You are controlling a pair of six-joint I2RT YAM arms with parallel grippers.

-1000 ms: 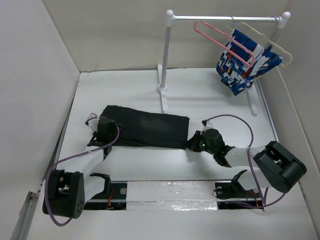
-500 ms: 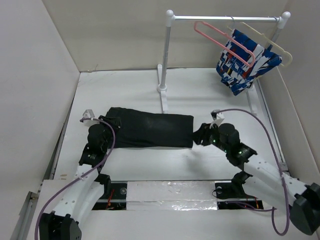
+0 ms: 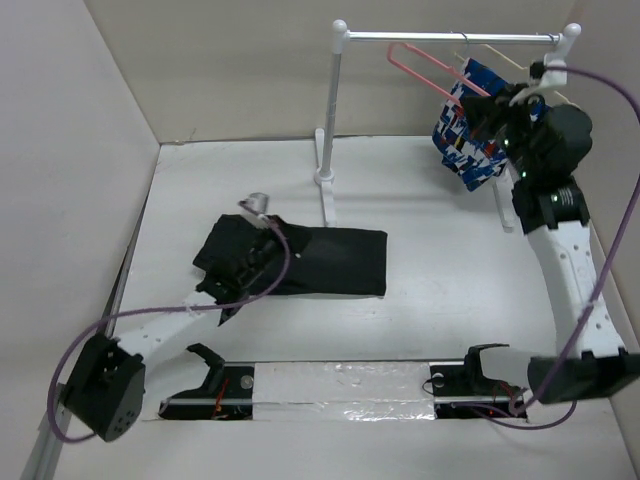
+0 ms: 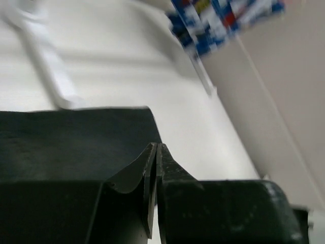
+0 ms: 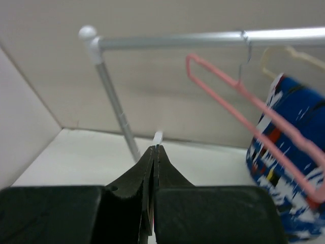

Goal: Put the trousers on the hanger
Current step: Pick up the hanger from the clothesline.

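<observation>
On the white worktop (image 3: 440, 260), boxed by pale walls (image 3: 230, 70), the single pair of trousers (image 3: 320, 260) lies left of centre, its left end rumpled beneath the left tool (image 4: 154, 147), which is pinched closed; whether it grips cloth is unclear. Two hangers share one rail (image 3: 450, 37) at back right: the hanger (image 3: 425, 62), pink and bare, and a cream hanger (image 5: 277, 53) bearing a patterned garment (image 3: 468, 150), partly hidden from above behind the right tool (image 5: 154, 148), closed on nothing.
</observation>
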